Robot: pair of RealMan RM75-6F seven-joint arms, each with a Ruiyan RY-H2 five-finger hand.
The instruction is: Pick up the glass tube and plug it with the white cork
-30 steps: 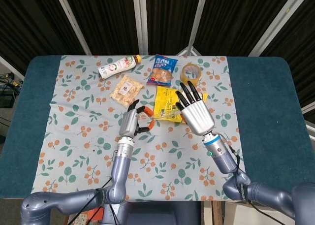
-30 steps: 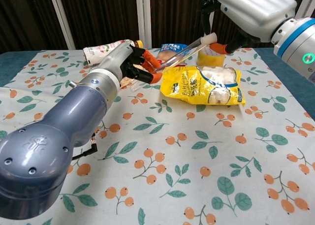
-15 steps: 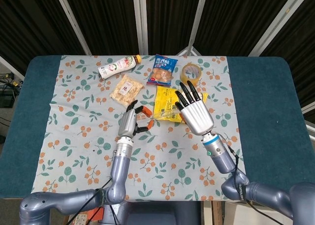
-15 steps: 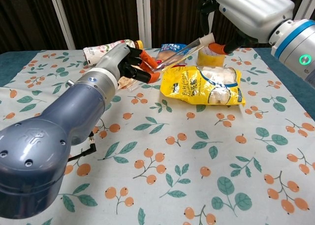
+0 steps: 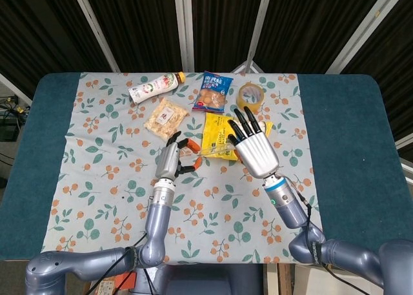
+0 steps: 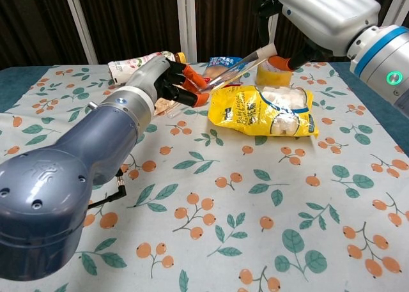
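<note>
The glass tube [image 6: 229, 72] slants in the air, up toward the right, above the floral cloth. My left hand [image 6: 167, 82] grips its lower end with orange-tipped fingers. The white cork [image 6: 266, 49] sits at the tube's upper end, pinched in the fingers of my right hand [image 6: 316, 16]. I cannot tell how deep the cork is in the tube. In the head view the left hand [image 5: 172, 159] and the right hand [image 5: 253, 145] face each other, and the thin tube [image 5: 208, 152] is only faintly visible between them, over the yellow bag.
A yellow snack bag [image 6: 265, 110] lies right under the tube. At the back of the cloth are a milk bottle [image 5: 153, 86], a peanut packet [image 5: 166, 117], a blue snack bag [image 5: 213, 91] and a tape roll [image 5: 250, 96].
My right hand has shifted slightly left with the cork, toward the left hand. The left hand keeps its hold on the tube and has hardly moved.
</note>
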